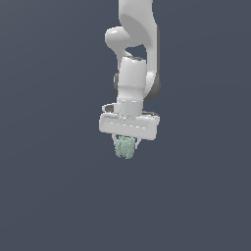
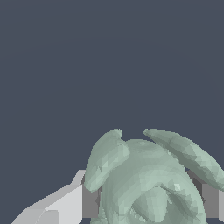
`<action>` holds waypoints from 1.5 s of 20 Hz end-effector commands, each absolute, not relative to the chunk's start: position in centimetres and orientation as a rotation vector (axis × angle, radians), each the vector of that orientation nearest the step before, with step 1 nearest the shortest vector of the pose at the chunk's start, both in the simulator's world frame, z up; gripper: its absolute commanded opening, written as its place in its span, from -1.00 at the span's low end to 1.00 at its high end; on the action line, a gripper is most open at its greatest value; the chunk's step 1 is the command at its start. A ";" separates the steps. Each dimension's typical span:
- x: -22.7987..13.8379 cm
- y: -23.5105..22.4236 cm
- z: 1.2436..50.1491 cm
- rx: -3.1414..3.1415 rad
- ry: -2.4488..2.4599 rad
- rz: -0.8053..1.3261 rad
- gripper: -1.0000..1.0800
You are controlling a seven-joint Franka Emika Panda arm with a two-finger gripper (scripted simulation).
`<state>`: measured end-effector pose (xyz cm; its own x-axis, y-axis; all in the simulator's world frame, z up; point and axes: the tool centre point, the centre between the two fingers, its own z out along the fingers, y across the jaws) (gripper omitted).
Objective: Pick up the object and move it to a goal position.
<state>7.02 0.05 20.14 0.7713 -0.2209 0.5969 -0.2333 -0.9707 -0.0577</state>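
White claw (image 1: 126, 145) pinching a pale mint-green lumpy object (image 1: 125, 148).

The object sits directly between the fingers (image 2: 65, 203), pads touching both sides, hanging just below the gripper body. No goal marker is visible.

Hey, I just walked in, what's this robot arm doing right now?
A white robot arm points straight down, and its gripper is closed on a small, lumpy mint-green object. In the wrist view the object sits between the two fingers, pressed from both sides. The background is plain dark grey, so it is hard to tell whether the object is lifted or still resting on a surface. No goal marker is visible.
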 end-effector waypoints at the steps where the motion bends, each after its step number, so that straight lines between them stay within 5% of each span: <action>1: 7.9 0.2 22.1 2.904 -0.386 1.075 -1.00; 30: 10.3 2.0 42.4 2.435 -0.459 1.843 -1.00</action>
